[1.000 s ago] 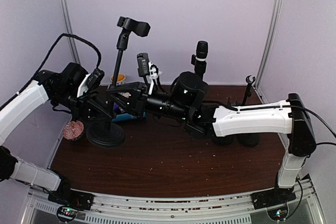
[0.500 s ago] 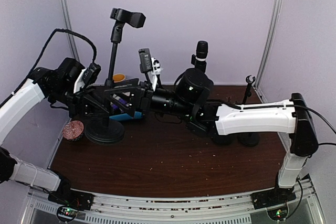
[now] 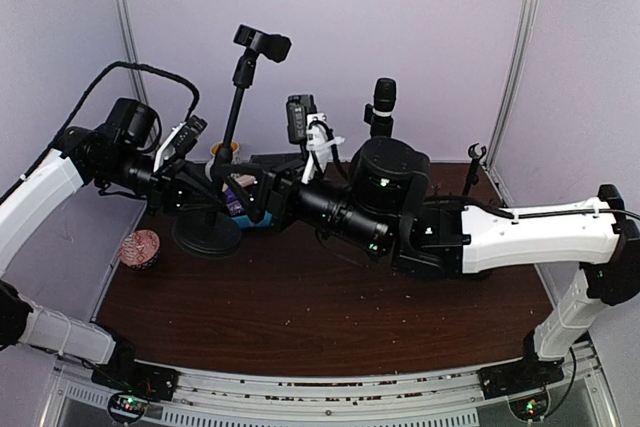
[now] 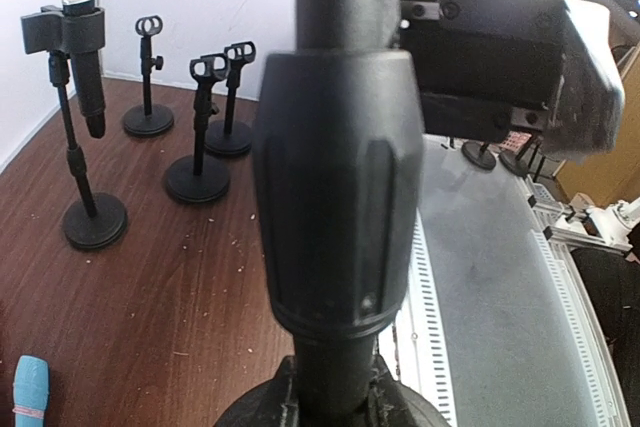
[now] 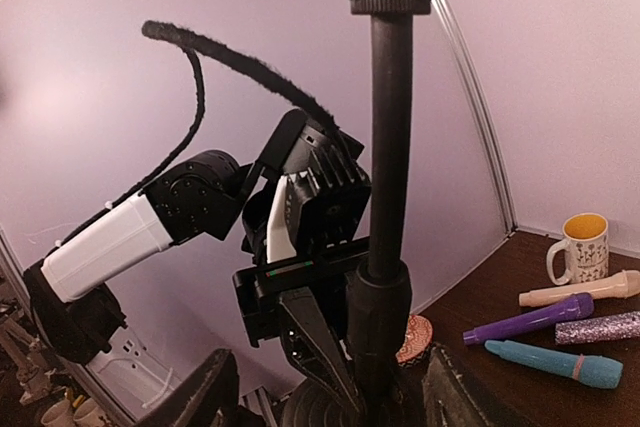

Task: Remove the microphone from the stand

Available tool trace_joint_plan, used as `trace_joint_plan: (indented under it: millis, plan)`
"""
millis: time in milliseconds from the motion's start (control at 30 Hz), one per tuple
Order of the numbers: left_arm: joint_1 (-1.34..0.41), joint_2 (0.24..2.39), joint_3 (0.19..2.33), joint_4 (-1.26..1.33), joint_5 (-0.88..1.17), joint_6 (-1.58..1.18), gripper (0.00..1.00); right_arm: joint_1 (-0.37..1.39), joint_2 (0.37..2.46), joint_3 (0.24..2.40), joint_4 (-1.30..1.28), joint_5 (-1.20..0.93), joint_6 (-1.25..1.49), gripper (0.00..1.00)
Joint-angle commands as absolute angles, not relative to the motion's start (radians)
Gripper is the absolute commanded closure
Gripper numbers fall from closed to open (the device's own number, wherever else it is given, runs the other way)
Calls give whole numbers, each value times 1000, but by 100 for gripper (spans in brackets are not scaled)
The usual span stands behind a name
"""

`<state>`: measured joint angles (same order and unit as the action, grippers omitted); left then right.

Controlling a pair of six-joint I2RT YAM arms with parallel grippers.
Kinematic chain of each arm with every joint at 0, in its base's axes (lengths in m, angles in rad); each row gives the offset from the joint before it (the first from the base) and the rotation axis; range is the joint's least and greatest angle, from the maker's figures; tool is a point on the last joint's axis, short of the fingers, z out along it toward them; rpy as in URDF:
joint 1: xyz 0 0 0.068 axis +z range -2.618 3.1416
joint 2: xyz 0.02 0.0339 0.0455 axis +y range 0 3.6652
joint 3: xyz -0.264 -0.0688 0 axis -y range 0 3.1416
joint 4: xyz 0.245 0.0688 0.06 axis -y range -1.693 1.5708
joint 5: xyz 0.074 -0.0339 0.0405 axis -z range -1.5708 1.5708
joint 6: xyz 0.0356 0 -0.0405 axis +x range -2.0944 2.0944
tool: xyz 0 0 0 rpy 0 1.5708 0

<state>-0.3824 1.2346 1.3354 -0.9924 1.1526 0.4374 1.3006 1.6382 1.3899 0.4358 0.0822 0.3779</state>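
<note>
A tall black stand [image 3: 232, 117] with an empty clip [image 3: 262, 44] leans right at the back left. My left gripper [image 3: 215, 190] is shut on its pole just below the collar [image 4: 335, 197], and its finger [image 5: 322, 352] presses the pole [image 5: 388, 147]. My right gripper [image 3: 250, 197] is open, its fingers [image 5: 205, 397] wide apart on either side of the same pole. A black microphone [image 3: 383, 105] sits upright in the clip of another stand at the back centre, and also shows in the left wrist view [image 4: 80, 7]. No gripper touches it.
Blue [image 5: 550, 362], purple [image 5: 530, 319], glittery [image 5: 600, 329] and cream [image 5: 580, 289] microphones lie by a yellow-rimmed mug [image 5: 582, 245]. A pink bowl stands at the left edge. Small empty stands [image 4: 205, 127] stand at the back right, one in the top view [image 3: 474, 162].
The tall stand swung a little further right and its base shifted a little back. Both grippers moved with it, and the right arm's elbow moved out to the right.
</note>
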Motion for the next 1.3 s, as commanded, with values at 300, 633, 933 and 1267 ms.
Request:
trace_joint_plan:
  millis: [300, 633, 933, 1267]
  plan:
    - [-376, 1205, 1333, -904, 1130, 406, 100, 1312, 1772, 1625, 223, 226, 404, 48]
    - [-376, 1200, 1331, -904, 1139, 408, 100, 1290, 1840, 1725, 179, 238, 438, 61]
    - [-377, 1195, 1331, -911, 1147, 412, 100, 1269, 1851, 1725, 231, 181, 480, 100]
    - [-376, 1203, 1349, -915, 1254, 371, 100, 1239, 1804, 1588, 624, -186, 516, 100]
